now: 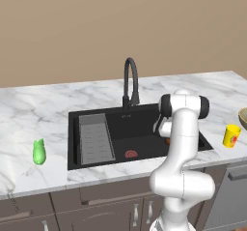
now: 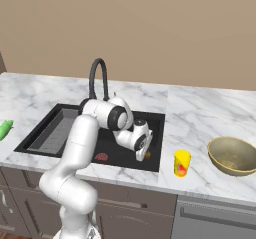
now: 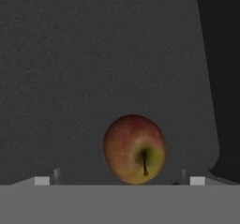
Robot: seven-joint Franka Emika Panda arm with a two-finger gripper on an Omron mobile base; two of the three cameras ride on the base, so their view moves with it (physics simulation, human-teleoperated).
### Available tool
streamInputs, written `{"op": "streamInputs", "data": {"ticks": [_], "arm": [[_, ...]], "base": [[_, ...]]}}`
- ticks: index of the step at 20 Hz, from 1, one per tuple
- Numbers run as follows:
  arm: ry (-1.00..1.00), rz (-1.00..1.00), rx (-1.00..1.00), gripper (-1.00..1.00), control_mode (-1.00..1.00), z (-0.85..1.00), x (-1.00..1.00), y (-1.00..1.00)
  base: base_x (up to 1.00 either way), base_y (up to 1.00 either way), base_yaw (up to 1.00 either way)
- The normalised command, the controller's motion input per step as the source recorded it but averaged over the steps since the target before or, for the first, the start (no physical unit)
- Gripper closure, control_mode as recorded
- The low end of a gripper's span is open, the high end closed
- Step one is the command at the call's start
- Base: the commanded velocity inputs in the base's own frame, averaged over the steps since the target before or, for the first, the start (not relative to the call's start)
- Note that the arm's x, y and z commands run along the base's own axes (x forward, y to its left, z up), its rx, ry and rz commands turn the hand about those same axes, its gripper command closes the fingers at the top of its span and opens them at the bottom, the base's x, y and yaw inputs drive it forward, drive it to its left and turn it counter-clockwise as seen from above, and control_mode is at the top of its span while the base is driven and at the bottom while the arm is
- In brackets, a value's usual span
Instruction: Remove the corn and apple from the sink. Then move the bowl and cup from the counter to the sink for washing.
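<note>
Apple (image 3: 135,149) sits right in front of the hand camera, on the black floor of the sink (image 1: 144,121), stem end facing up toward the lens. Gripper (image 3: 119,180) hovers over it with jaws spread wide, 1 fingertip (image 3: 42,180) on each side, nothing held. Apple lies centred between them, slightly toward the right tip, so a straight descent should bracket it. Being round, it has no preferred grip axis. Corn (image 1: 39,152) already lies on the counter (image 1: 43,109), left of the sink.
</note>
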Motion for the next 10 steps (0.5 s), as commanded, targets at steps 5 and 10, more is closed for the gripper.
{"op": "streamInputs", "data": {"ticks": [5,10], "arm": [[0.07,0.00,0.00,-1.00,-1.00,-0.15,0.13,0.00],[0.05,0.00,0.00,-1.00,-1.00,-0.10,0.13,0.00]], "base": [[0.00,0.00,0.00],[0.00,0.00,0.00]]}}
